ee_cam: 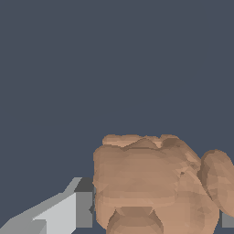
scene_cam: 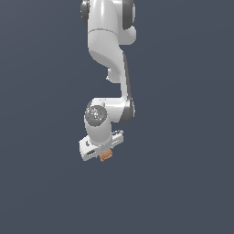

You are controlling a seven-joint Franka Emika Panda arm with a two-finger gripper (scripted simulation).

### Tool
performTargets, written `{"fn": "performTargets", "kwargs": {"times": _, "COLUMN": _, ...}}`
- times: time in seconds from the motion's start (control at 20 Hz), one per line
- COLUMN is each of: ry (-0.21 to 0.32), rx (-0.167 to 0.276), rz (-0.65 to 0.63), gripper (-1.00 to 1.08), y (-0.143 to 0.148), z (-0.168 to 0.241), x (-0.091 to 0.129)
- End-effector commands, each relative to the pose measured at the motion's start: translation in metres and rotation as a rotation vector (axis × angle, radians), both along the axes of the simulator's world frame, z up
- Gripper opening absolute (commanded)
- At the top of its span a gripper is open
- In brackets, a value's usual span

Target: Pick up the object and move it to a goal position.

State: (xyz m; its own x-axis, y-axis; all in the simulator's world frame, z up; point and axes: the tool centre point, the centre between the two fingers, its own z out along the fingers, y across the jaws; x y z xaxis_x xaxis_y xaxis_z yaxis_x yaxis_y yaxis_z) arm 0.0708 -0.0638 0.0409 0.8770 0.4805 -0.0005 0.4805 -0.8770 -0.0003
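The object (scene_cam: 105, 156) is a small orange-brown teddy bear right under the white hand of my arm in the exterior view. My gripper (scene_cam: 104, 153) points down and its fingers close around the bear. In the wrist view the object (ee_cam: 146, 183) is large and sits between the two fingers. One grey finger (ee_cam: 68, 210) touches its side. Only a sliver of the other finger (ee_cam: 227, 220) shows past the bear. My gripper (ee_cam: 155, 221) is shut on the object. No goal marker is in view.
The white arm (scene_cam: 109, 50) comes down from the top of the exterior view. Everything around it is one flat dark blue-grey ground (scene_cam: 183, 183) with no edge or other object showing.
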Motion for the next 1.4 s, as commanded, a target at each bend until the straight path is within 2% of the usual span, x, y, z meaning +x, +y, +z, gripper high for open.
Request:
{"fn": "performTargets", "kwargs": {"times": 0.0, "ry": -0.001, "rx": 0.0, "rz": 0.0, "gripper": -1.0, "y": 0.002, "z": 0.002, "x": -0.001}}
{"fn": "performTargets", "kwargs": {"times": 0.6, "ry": 0.0, "rx": 0.0, "rz": 0.0, "gripper": -1.0, "y": 0.035, "z": 0.042, "x": -0.027}}
{"fn": "performTargets", "kwargs": {"times": 1.35, "ry": 0.0, "rx": -0.003, "rz": 0.001, "gripper": -1.0, "y": 0.13, "z": 0.158, "x": -0.097}}
